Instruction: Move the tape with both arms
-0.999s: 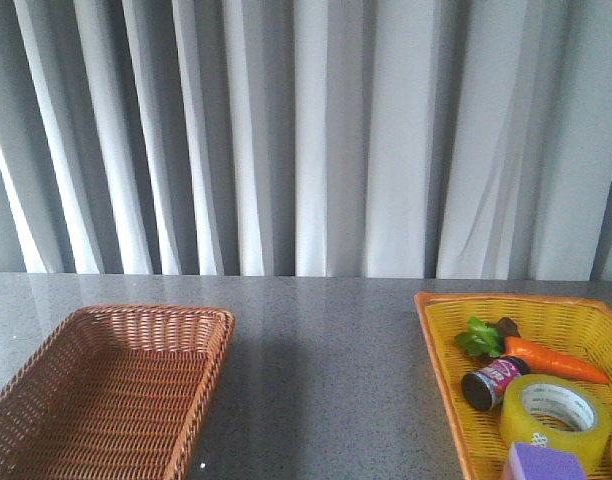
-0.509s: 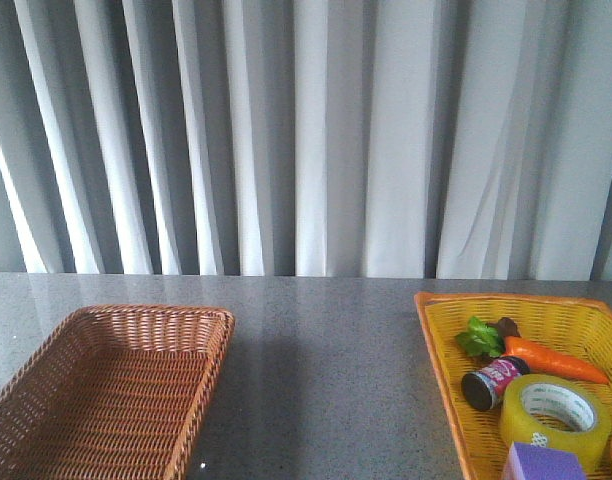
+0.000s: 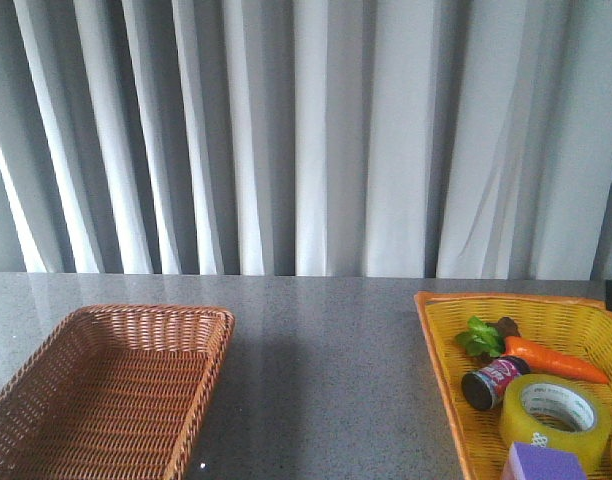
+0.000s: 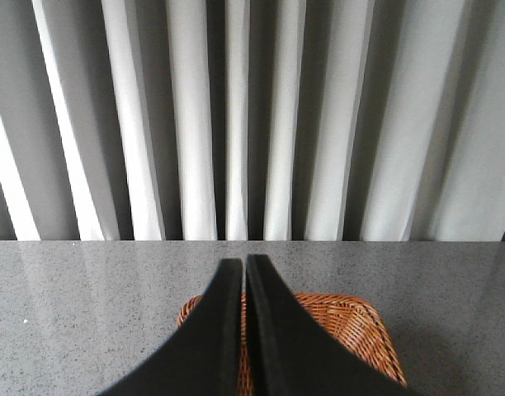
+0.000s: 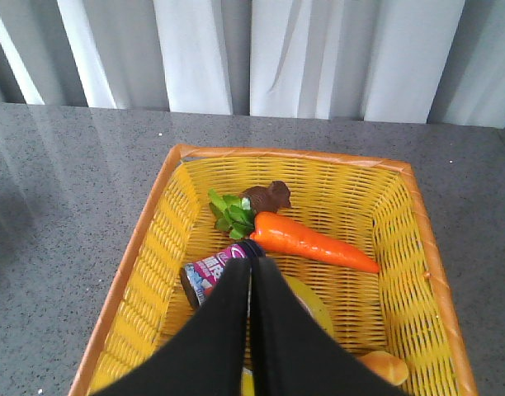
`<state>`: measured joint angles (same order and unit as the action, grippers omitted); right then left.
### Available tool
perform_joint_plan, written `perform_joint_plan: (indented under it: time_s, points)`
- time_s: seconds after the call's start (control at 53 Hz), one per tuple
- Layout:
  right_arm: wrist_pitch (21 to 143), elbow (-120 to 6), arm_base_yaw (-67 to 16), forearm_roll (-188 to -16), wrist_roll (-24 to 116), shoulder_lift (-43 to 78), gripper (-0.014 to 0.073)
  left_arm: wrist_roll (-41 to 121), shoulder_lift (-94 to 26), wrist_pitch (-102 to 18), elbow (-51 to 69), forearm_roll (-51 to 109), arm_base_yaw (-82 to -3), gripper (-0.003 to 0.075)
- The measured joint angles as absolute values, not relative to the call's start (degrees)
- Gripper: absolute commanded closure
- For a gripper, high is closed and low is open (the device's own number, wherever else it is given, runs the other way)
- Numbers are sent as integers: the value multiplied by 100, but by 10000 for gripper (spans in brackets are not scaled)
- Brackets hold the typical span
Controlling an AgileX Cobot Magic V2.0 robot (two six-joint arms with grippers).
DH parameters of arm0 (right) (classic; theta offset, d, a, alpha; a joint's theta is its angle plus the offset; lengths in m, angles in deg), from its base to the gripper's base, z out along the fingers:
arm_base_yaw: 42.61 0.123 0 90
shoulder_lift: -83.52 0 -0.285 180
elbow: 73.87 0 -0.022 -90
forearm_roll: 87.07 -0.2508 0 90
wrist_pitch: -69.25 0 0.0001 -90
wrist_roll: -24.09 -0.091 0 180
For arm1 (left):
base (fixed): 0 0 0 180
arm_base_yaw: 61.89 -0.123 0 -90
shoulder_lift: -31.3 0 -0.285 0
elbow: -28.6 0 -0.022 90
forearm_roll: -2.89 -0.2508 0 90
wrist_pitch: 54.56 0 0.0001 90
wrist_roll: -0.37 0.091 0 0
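Observation:
The tape point(image 3: 526, 420), a yellow translucent roll with a white printed core, lies flat in the yellow basket point(image 3: 441, 345) at the front right. In the right wrist view only a yellow curve of the tape point(image 5: 317, 309) shows past the black fingers. My right gripper point(image 5: 251, 262) is shut and empty, above the yellow basket point(image 5: 145, 272) over the can and the tape. My left gripper point(image 4: 243, 262) is shut and empty, above the brown wicker basket point(image 4: 360, 330). Only a small part of my right gripper shows in the front view.
The yellow basket also holds a dark can with a pink label point(image 3: 491, 380), a carrot point(image 3: 551, 360), green leaves point(image 3: 478, 340), a purple block point(image 3: 541, 465) and a bread roll point(image 5: 383, 365). The brown basket point(image 3: 106, 385) stands at the front left. Grey curtains hang behind the table.
A small dark part has come into view at the right edge of the front view, above the yellow basket. The objects have not moved.

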<state>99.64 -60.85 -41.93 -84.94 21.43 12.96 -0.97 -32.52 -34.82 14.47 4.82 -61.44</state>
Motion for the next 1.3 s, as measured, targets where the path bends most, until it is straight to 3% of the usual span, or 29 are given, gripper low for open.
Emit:
perform_joint_plan:
  time_s: [0.226, 0.396, 0.509, 0.716, 0.83, 0.999, 1.301]
  points:
    - [9929, -6085, -4193, -8494, 2148, 1260, 590, -115, -3295, -3410, 1447, 482, -6144, 718]
    - [9936, -6085, -4193, -8573, 2312, 1260, 500, -116, -3303, -3391, 1447, 470, -6144, 644]
    - [10011, -6085, -4193, -8791, 2535, 1260, 356, -116, -3355, -3391, 1447, 464, -6144, 531]
    - [10198, -6085, -4193, -8946, 2878, 1260, 8, -160, -3517, -3389, 1447, 535, -6144, 185]
    - [10257, -6085, -4193, -8946, 2907, 1260, -68, -160, -3556, -3366, 1447, 592, -6144, 50]
    - [10228, -6085, -4193, -8951, 2912, 1255, -50, -173, -3578, -3182, 1447, 594, -6144, 43]
    - [10148, -6096, -4193, -8551, 2895, 713, 25, -101, -3597, -2773, 1447, 594, -6144, 145]
